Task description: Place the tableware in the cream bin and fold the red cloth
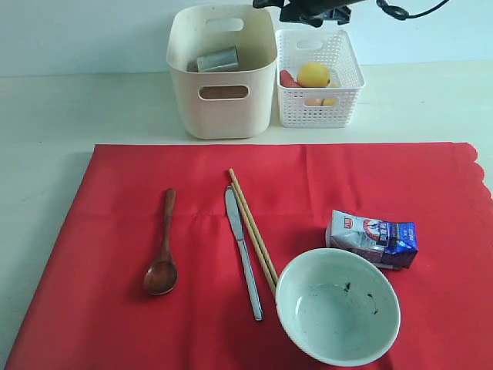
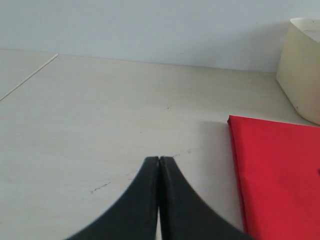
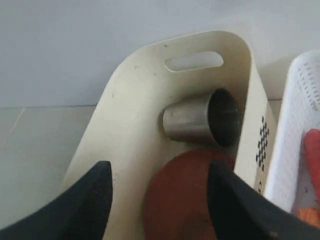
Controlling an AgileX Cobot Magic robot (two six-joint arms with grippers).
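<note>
Five pieces lie on the red cloth (image 1: 115,231) in front of the cream bin (image 1: 223,119) — wooden spoon (image 1: 164,243), table knife (image 1: 244,254), chopsticks (image 1: 253,233), bowl (image 1: 339,308), milk carton — so I judge clearing comes before folding. My left claw (image 2: 159,161) sits pressed shut over bare table, off to the bin's side, out of the way. My right claw (image 3: 157,172) hangs above the bin, jaws spread and empty. Only here does the brown plate (image 3: 180,200) show plainly, under the toppled steel cup (image 3: 192,122).

printed label on milk carton (image 1: 372,240), lettering too small to read
</note>
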